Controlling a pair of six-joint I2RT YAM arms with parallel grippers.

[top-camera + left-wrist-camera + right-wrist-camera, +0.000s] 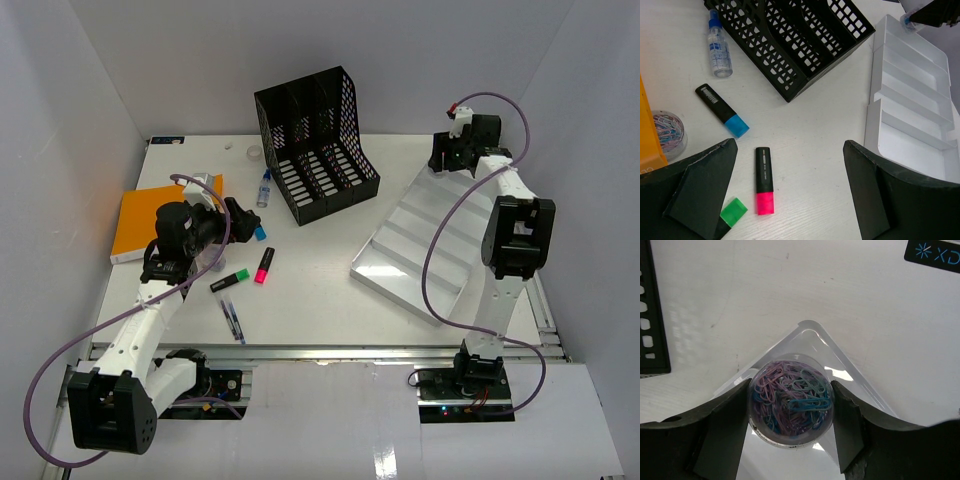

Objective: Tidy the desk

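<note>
The desk [320,290] lies under both arms, with a black rack [315,140] standing at its far middle.

The left arm stretches forward from its near-left base, its wrist ending high to the left of the rack. The left gripper [245,220] points toward the rack with its fingers [700,190] spread wide and nothing between them. Below it, on the rack's near-left side, lie a blue highlighter [722,110], a pink highlighter [764,181] and a green highlighter [733,211]. A bottle [718,47] lies just left of the rack. Further left are a second tub [667,132] and an orange notebook [150,222].

The right arm rises from its base, bends at the elbow and reaches far, to the right of the rack. The right gripper [791,385] points down over the far corner of the tray [420,250]. Its fingers clasp a clear tub [790,407] of paper clips. I cannot tell if the tub touches the tray.
</note>
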